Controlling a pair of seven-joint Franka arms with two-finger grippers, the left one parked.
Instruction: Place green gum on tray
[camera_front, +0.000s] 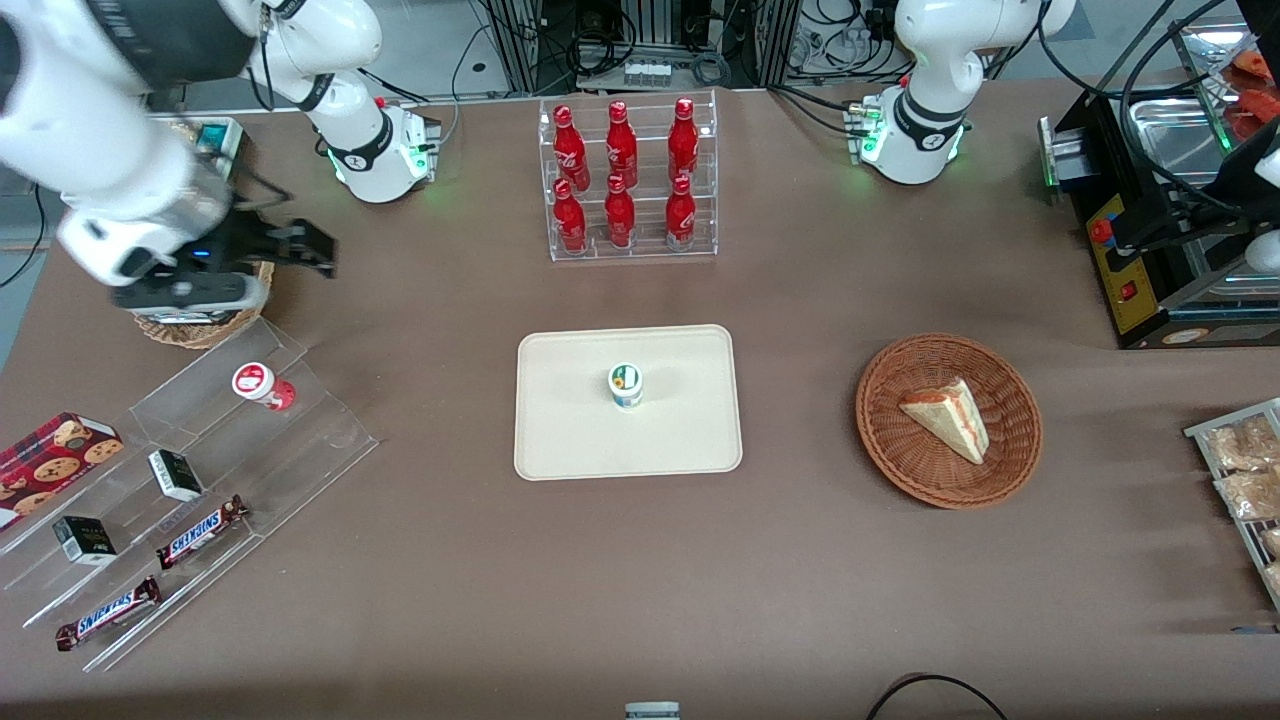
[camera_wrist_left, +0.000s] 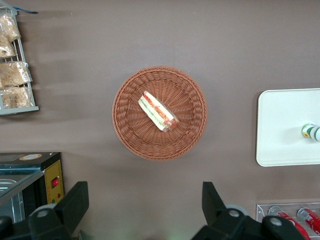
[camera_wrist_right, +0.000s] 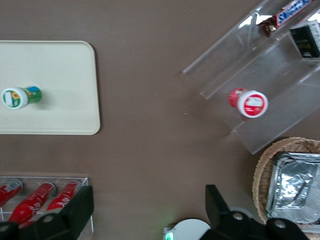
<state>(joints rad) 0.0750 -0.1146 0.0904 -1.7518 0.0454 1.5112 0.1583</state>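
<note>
the gripper (camera_front: 300, 248) hangs high at the working arm's end of the table, above a small wicker basket (camera_front: 200, 325) that holds a foil-wrapped pack (camera_wrist_right: 295, 187). its jaws stand wide apart with nothing between them — the wrist view shows both black fingers (camera_wrist_right: 75, 210) spread over bare cloth. just nearer the front camera sits a clear stepped stand (camera_front: 190, 480) with a red gum bottle (camera_front: 262, 385) on its top step, two small dark boxes (camera_front: 175, 474) on the same step and two snickers bars (camera_front: 200, 530) on the lowest steps; a cookie box (camera_front: 55, 455) lies beside the stand.

mid-table, a clear rack (camera_front: 632, 180) carries six red cola bottles (camera_front: 620, 145). nearer the camera than the rack lies the tray (camera_front: 560, 440), and the green gum (camera_front: 626, 386) stands upright on it, close to the middle, well apart from the gripper.

toward the parked arm's end, a round wicker basket (camera_front: 1010, 470) holds a sandwich wedge (camera_front: 948, 418), and a wire rack of bagged snacks (camera_front: 1245, 480) sits at the table edge.
</note>
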